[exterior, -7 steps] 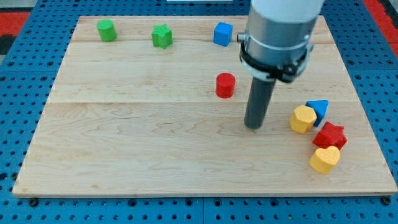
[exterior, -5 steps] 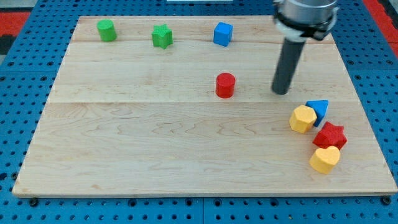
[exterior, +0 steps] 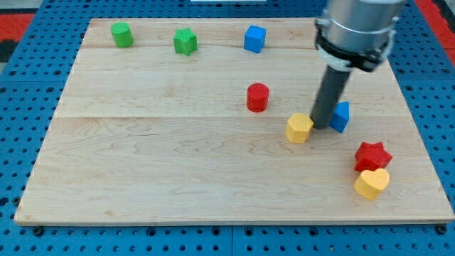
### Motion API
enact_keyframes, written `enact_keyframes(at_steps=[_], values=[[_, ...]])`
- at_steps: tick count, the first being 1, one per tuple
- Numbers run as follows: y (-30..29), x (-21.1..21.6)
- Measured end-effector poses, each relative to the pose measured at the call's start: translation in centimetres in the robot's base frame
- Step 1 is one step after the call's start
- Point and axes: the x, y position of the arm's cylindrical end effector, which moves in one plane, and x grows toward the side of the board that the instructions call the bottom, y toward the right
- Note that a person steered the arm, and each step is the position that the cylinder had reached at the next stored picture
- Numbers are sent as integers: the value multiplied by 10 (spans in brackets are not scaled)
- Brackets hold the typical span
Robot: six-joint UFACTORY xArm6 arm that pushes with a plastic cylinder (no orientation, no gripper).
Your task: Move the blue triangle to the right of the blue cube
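Observation:
The blue triangle (exterior: 341,116) lies right of the board's middle, just to the right of my rod. My tip (exterior: 321,126) stands between it and a yellow hexagonal block (exterior: 299,128), touching or nearly touching both. The blue cube (exterior: 254,38) sits near the view's top edge of the board, up and to the left of my tip. The rod hides the triangle's left part.
A red cylinder (exterior: 257,97) stands left of my tip. A red star (exterior: 373,155) and a yellow heart-shaped block (exterior: 372,183) lie at the lower right. A green cylinder (exterior: 121,34) and a green star (exterior: 185,41) sit at the top left of the wooden board (exterior: 156,156).
My tip has moved level to a place between the yellow hexagon and the blue triangle. The yellow hexagon has moved left. The blue triangle has shifted up and left, away from the red star.

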Motion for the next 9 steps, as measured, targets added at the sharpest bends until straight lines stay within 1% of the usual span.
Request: enact_keyframes(at_steps=[1, 3, 5, 7, 8, 9], values=[[23, -22], [42, 20], [70, 38], [126, 38], [127, 55], [168, 57]])
